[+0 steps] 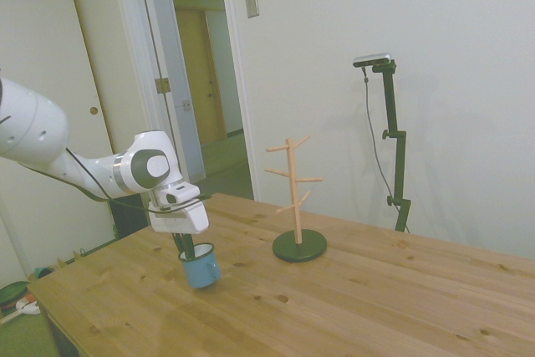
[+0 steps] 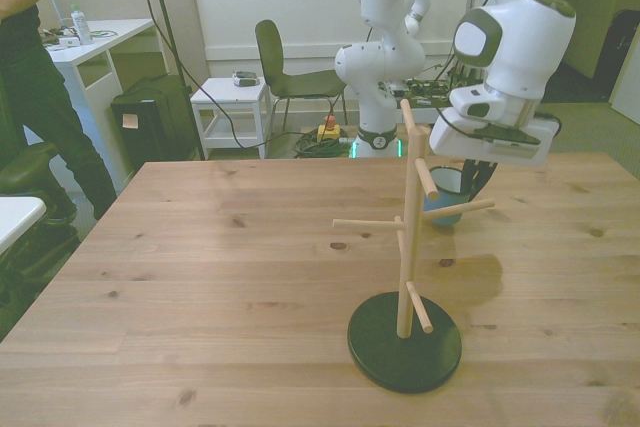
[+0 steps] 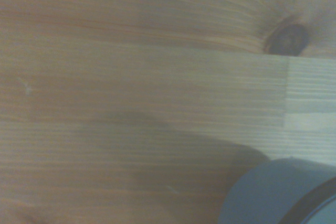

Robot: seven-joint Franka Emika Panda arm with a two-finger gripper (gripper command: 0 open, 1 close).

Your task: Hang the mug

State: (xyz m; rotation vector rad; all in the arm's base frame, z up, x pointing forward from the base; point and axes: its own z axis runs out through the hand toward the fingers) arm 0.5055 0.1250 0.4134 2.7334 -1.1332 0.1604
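Note:
The small blue mug [image 1: 201, 266] with a dark rim hangs slightly tilted just above the wooden table [image 1: 351, 307], left of the mug tree in the side view. My gripper [image 1: 185, 246] reaches down into its mouth and is shut on the rim. In the front view the mug [image 2: 446, 199] peeks out under the gripper [image 2: 468, 179], partly hidden behind the tree's pegs. The wooden mug tree [image 1: 297, 194] stands upright on a dark round base [image 2: 404, 342] with several bare pegs. Part of the mug's blue wall [image 3: 278, 192] shows in the wrist view.
A person [image 2: 30, 87] stands beyond the table's corner at the front view's left. A dark chair [image 2: 290, 72] and a small white shelf [image 2: 232, 112] sit behind the table. The table's near edge [image 1: 58, 290] lies well away from the mug in the side view.

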